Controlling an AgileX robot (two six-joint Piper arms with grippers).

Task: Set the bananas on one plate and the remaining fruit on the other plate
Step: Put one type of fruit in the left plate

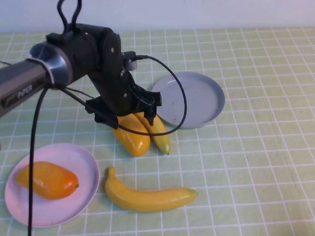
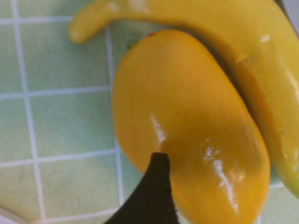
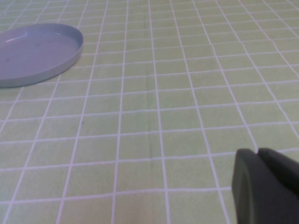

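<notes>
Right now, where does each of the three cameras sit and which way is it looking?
High view: raised on the robot's side, angled down at the table; left arm, open left tool over a mango.
Left wrist view: on the left arm, close on that mango; one fingertip shows.
Right wrist view: low over bare cloth; shut right tool.
Shared: the grey-blue plate.

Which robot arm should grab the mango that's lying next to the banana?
The left. Its left gripper hangs right over that mango with jaws open, beside the banana. The right gripper is shut, low over bare tablecloth away from the fruit, with only the grey-blue plate in its view.
</notes>
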